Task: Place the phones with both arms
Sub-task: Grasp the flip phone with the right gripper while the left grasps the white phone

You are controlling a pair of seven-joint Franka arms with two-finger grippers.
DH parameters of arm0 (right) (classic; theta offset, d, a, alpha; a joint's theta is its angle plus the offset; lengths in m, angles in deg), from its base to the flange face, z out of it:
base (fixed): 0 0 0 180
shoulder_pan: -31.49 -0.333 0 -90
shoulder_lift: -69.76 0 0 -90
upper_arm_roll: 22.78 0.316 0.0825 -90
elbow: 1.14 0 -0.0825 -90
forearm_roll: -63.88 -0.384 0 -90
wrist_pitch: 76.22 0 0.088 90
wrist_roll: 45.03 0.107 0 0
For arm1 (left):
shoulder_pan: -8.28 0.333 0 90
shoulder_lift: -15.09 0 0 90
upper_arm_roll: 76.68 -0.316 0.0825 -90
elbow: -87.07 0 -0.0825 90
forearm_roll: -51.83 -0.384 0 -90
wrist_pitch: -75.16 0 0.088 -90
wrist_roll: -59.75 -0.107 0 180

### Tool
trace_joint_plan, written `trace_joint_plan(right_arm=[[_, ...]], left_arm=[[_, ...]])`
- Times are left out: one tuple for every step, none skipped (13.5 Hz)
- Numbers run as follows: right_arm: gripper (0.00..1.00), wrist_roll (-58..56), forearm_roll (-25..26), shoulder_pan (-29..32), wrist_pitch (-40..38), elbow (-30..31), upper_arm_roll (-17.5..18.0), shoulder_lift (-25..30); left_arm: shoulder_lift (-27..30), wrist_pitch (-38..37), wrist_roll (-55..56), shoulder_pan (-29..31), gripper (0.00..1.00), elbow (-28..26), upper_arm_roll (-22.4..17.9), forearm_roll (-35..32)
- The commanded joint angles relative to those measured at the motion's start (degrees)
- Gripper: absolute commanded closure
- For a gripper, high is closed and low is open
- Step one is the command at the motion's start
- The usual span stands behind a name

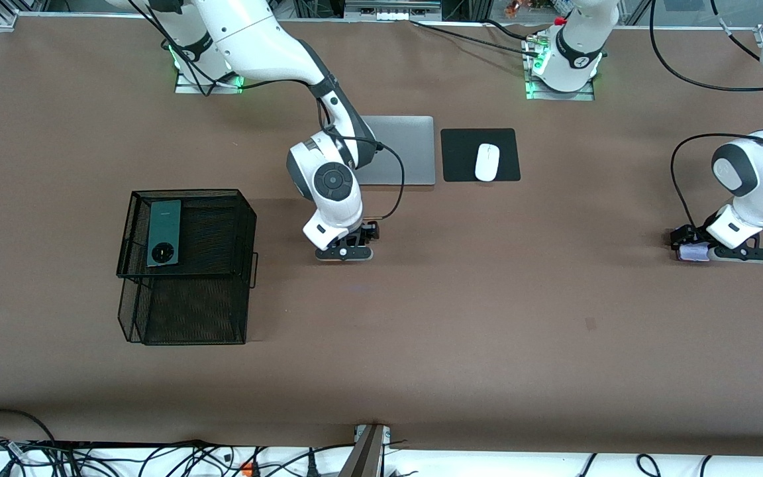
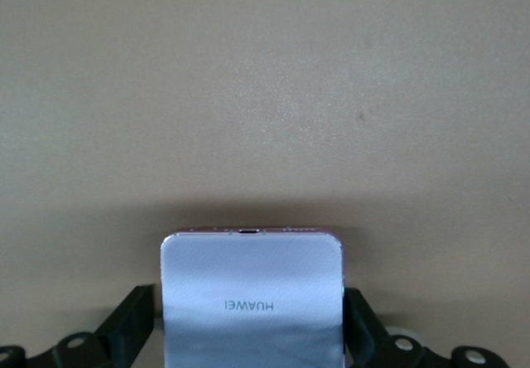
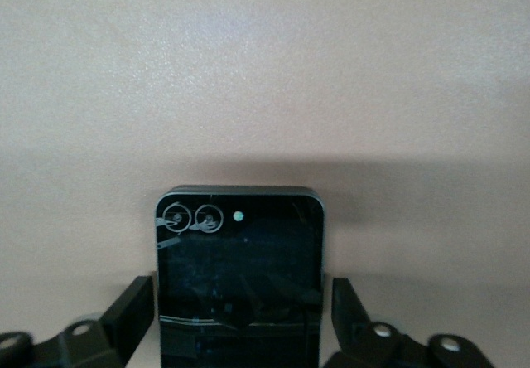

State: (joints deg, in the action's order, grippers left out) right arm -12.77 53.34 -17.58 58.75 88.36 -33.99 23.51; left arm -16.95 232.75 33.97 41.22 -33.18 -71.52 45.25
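Observation:
The pale-lilac phone [image 2: 251, 293] lies on the brown table at the left arm's end; its edge shows in the front view [image 1: 694, 254]. My left gripper [image 1: 691, 252] is down around it, fingers [image 2: 132, 314] close at both sides, with a thin gap on one side. The black phone [image 3: 238, 277] lies on the table mid-table. My right gripper [image 1: 345, 252] is down over it, open, fingers [image 3: 132, 310] a little off each side. The dark-green phone [image 1: 163, 233] lies on the top tier of the black wire basket [image 1: 250, 232].
A grey laptop [image 1: 408, 149] lies closed, farther from the front camera than the right gripper. Beside it, a white mouse [image 1: 487, 161] sits on a black pad [image 1: 461, 156]. The basket stands toward the right arm's end.

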Motion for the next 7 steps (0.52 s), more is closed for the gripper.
trace_joint_plan(right_arm=[[0.59, -2.0, -1.2, -0.4, 1.2, 0.8, -0.1, 0.3], [0.73, -2.2, -1.2, -0.3, 1.1, 0.8, -0.1, 0.3], [0.88, -2.2, -1.2, -0.3, 1.0, 0.6, -0.1, 0.4], [1.0, -2.3, -1.2, -0.2, 1.0, 0.4, -0.2, 0.5], [1.0, -2.4, -1.2, -0.1, 1.0, 0.1, -0.2, 0.9], [1.0, -1.3, -1.2, -0.2, 0.9, -0.1, -0.3, 1.2], [1.0, -1.0, -1.2, -0.3, 0.7, -0.5, -0.5, 1.7]], left_arm=[[-1.4, 0.3, -0.7, 0.5, 0.18, 1.1, 0.7, 1.7], [-1.4, 0.3, -0.2, 0.1, 0.33, 1.2, 0.7, 1.9], [-1.4, 0.1, 0.7, -0.2, 0.49, 1.7, 0.7, 1.9], [-1.4, -0.1, 1.3, -0.5, 0.63, 1.8, 0.7, 1.8], [-1.4, -0.2, 1.5, -1.0, 0.72, 1.9, 0.7, 1.9], [-1.4, -0.4, 2.5, -1.7, 0.8, 2.0, 0.7, 1.8], [-1.4, -1.2, 3.2, -3.0, 0.85, 2.7, 0.7, 1.8]])
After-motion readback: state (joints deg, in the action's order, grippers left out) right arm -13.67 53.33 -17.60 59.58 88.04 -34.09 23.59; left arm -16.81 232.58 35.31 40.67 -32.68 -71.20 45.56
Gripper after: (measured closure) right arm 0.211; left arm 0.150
